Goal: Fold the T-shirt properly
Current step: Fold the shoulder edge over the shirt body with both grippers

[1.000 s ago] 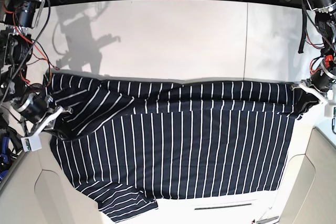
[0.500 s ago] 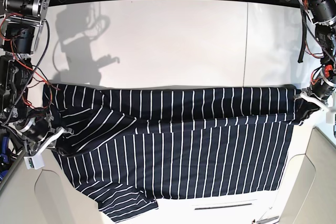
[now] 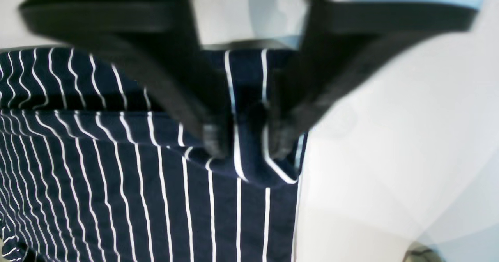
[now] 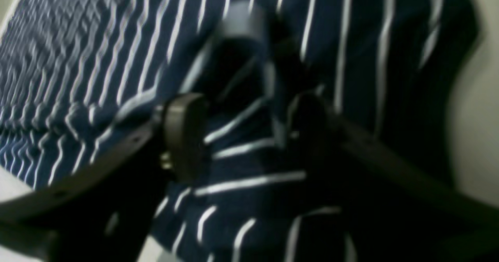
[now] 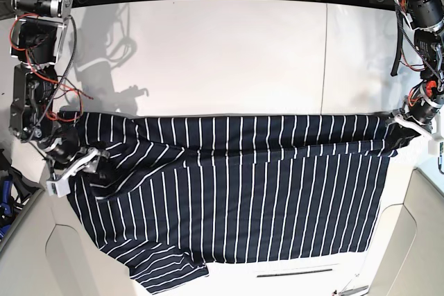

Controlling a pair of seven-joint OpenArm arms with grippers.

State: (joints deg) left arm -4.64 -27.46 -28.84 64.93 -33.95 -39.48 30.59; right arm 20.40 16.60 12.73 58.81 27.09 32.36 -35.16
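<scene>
Both hands moved down; T-shirt (image 5: pixel 236 192) top fold straightened. Left hand (image 3: pixel 243 145) and right hand (image 4: pixel 241 133) each pinched cloth.

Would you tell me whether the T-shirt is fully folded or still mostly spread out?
Mostly spread. The T-shirt lies wide across the table, only its far edge doubled over, being let go by the left gripper and right gripper.

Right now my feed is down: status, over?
Left gripper opening on T-shirt. Right gripper letting go of its other side. Folded edge taut. Nothing in the way.
</scene>
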